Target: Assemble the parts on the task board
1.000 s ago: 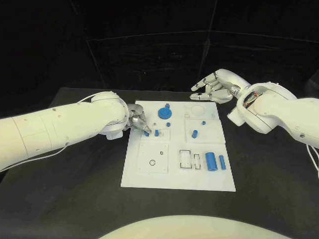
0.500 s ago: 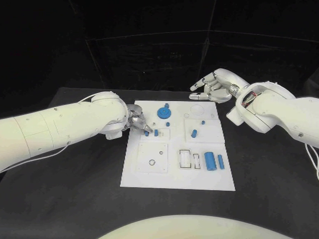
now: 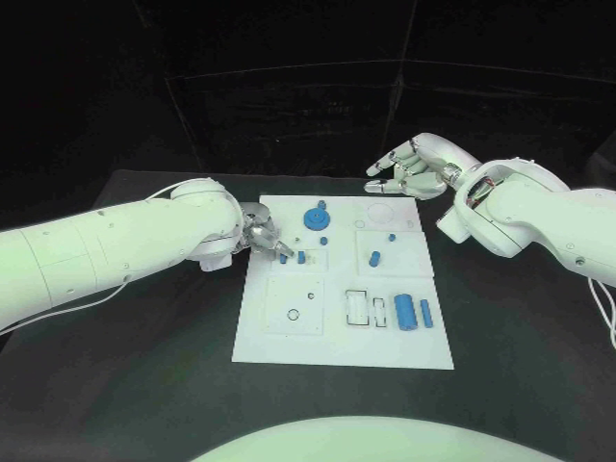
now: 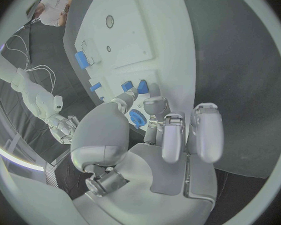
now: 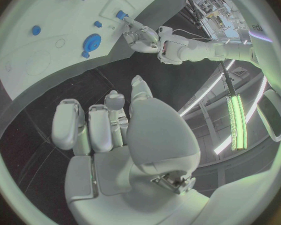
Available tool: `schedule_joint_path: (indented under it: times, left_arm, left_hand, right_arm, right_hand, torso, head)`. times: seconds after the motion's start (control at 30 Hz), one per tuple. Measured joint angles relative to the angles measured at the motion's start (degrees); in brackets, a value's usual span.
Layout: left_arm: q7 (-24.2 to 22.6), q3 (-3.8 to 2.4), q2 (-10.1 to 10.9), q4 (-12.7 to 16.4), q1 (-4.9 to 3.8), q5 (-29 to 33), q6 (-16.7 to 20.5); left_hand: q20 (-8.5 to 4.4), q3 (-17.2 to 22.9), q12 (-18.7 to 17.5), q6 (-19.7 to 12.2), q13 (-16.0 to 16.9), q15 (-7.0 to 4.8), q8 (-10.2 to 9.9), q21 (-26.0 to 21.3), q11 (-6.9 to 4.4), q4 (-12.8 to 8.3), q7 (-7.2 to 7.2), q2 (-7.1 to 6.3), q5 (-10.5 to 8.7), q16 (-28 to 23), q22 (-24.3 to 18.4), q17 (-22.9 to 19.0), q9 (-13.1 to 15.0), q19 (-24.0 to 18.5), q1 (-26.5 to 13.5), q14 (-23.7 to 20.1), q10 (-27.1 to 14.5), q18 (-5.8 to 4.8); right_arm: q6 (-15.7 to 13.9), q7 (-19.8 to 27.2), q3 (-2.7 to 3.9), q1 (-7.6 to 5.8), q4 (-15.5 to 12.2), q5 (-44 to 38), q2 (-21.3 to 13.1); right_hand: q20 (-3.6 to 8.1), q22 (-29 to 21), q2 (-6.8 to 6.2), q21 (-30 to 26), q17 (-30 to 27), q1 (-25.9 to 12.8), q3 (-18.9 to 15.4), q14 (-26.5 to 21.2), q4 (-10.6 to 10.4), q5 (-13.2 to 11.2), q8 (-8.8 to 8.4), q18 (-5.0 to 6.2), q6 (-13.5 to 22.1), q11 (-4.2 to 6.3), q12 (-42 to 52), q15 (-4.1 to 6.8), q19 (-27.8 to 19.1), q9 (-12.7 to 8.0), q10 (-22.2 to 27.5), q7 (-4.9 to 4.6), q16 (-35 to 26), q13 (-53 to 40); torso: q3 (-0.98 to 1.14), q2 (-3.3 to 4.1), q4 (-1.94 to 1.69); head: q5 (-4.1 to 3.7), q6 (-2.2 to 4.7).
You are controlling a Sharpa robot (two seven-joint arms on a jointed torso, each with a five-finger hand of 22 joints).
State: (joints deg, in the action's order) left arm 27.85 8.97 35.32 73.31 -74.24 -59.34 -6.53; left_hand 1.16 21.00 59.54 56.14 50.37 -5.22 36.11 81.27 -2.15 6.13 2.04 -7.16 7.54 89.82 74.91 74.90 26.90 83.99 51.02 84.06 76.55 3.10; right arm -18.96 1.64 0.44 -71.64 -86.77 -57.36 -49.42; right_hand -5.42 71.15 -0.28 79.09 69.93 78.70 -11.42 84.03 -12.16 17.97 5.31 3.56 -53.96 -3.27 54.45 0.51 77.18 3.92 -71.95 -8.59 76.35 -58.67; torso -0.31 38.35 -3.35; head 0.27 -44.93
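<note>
On the near part of the white board (image 3: 339,332), toward its right side, two blue cylinders (image 3: 407,312) lie side by side, just beside a pair of narrow rectangular slots (image 3: 358,308). To their left sits a raised square plate with a small round hole (image 3: 293,314). The board lies in the middle of the black desk (image 3: 141,375).

Farther up, at the board's left edge, the left hand (image 3: 266,239) reaches in over the board. Its fingertips (image 4: 154,104) hover above a small blue peg (image 3: 283,257), with a second blue peg (image 3: 301,257) standing just beside it on the same square plate. In the left wrist view the hand's other fingers are curled in behind and partly cover a blue round part beneath them. A small blue piece (image 3: 374,257) lies on the neighbouring plate to the right, and a tiny blue stub (image 3: 326,240) stands between the pegs and the gear.

Beyond these, a blue gear-like disc with a knob (image 3: 317,218) sits near the board's far edge, left of a round recess (image 3: 379,213).

Farthest off, the right hand (image 3: 408,169) hovers past the board's far right corner, off the board, palm turned, fingers loosely bent and apart, holding nothing.
</note>
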Motion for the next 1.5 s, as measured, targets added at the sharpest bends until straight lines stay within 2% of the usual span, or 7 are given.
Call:
schedule_joint_path:
  times: [0.2,0.37,0.57,0.83,1.13,1.33,1.5]
  left_arm:
    - [-1.87,-0.01,1.57,0.71,-0.09,2.16,4.12]
    - [-8.74,-0.03,2.04,0.79,-0.35,7.81,9.27]
    - [-18.87,-0.04,1.92,0.34,-0.48,13.65,13.97]
    - [-26.02,0.00,-0.49,-1.30,-0.54,13.54,16.48]
    - [-29.92,0.83,-5.26,-4.16,-0.51,-0.77,17.76]
    - [-30.06,2.30,-7.95,-7.01,-0.50,-10.85,16.84]
    - [-29.80,2.92,-9.52,-8.58,-0.35,-16.07,15.57]
  left_hand:
    - [0.71,-4.65,-9.26,-5.34,-10.48,1.15,-4.24,-6.75,1.91,1.31,2.14,0.83,0.00,-0.50,-2.52,0.00,-2.42,-1.45,0.85,-0.05,-7.30,0.55]
    - [3.54,-8.80,-17.11,-10.55,-16.52,4.22,-7.29,-36.12,5.37,2.10,5.45,1.39,0.00,-19.52,-29.98,-8.87,-5.07,-16.27,4.91,-4.11,-17.51,6.67]
    - [4.93,-14.17,-18.95,-12.14,-19.85,5.65,-7.28,-45.34,6.68,2.45,7.05,1.47,-0.40,-33.06,-37.50,-22.03,-7.29,-17.76,10.40,-9.99,-22.24,6.68]
    - [5.13,-8.99,-23.46,-10.92,-25.61,5.46,-9.78,-48.17,7.04,-5.30,6.96,3.85,-0.40,-35.29,-40.15,-24.88,-11.35,-16.42,25.89,-10.99,-25.46,6.68]
    - [4.74,-4.85,-30.93,-6.75,-35.02,5.32,-16.34,-46.37,7.04,-8.83,6.21,0.49,-0.40,-26.57,-39.53,-17.76,-17.54,-12.46,26.61,-5.68,-25.05,6.67]
    - [4.48,-4.85,-32.95,-4.77,-38.58,5.18,-18.67,-31.60,6.94,-8.83,6.01,-0.47,-0.67,-14.76,-25.98,-6.35,-19.58,-5.90,25.65,-0.44,-24.48,5.31]
    - [4.00,-4.85,-33.72,-3.91,-40.26,5.03,-19.83,-24.87,6.65,-8.83,5.80,-0.46,-0.91,-11.61,-19.59,-3.38,-20.52,-3.58,25.66,-0.30,-24.02,4.44]
  right_arm:
    - [0.00,0.00,0.00,0.00,0.03,0.00,-0.05]
    - [-0.01,0.00,0.00,0.00,0.10,0.00,-0.06]
    - [-0.01,0.00,0.00,0.00,0.17,0.00,-0.04]
    - [0.00,0.00,0.00,0.00,0.19,0.00,-0.02]
    - [0.01,-0.01,0.00,0.00,0.23,0.00,0.35]
    - [0.01,-0.02,0.00,0.00,0.25,0.00,0.63]
    - [0.00,-0.02,0.00,0.00,0.28,0.00,0.85]
  right_hand:
    - [0.00,0.00,0.11,0.00,0.00,-0.11,0.00,0.00,0.00,0.00,0.00,0.00,0.00,0.00,0.00,0.00,0.00,0.00,0.00,0.00,0.00,0.00]
    - [0.00,0.01,0.23,0.00,0.00,-0.23,0.00,0.00,0.00,0.00,0.00,0.00,0.00,0.00,0.00,0.00,0.00,0.00,0.00,0.00,0.00,0.00]
    - [0.00,0.01,0.23,0.00,0.00,-0.23,0.00,0.00,0.00,0.00,0.00,0.00,0.00,0.00,0.00,0.00,0.00,0.00,0.00,0.00,0.00,-0.01]
    - [0.00,0.01,0.23,0.00,0.01,-0.23,0.00,0.00,0.00,0.00,0.00,0.00,0.00,0.00,0.00,0.00,0.00,0.00,0.00,0.00,0.00,-0.01]
    - [0.00,0.01,0.23,0.00,0.01,-0.23,-0.30,0.00,0.02,0.00,0.00,0.00,0.00,0.00,0.00,0.00,0.00,0.00,0.00,0.00,0.00,-0.01]
    - [0.00,0.01,0.23,0.00,0.01,-0.23,-0.30,0.00,0.02,0.00,0.00,0.00,0.00,0.00,0.00,0.00,0.00,0.00,0.00,0.00,0.00,-0.02]
    - [0.00,0.01,0.23,0.00,0.01,-0.23,-0.30,0.00,0.02,0.00,0.00,0.00,0.00,0.00,0.00,0.00,0.00,0.00,0.00,0.00,0.00,-0.02]
  torso:
    - [0.00,-0.01,-0.05]
    - [0.00,-0.01,-0.05]
    - [0.01,0.02,0.00]
    - [0.05,0.09,0.04]
    - [0.02,0.13,0.14]
    - [0.01,0.13,0.14]
    - [0.01,0.18,0.15]
  head:
    - [-0.10,0.21]
    - [-0.11,0.34]
    - [-0.07,0.49]
    - [-0.33,0.76]
    - [-0.69,1.10]
    - [-0.94,1.15]
    - [-1.14,1.26]
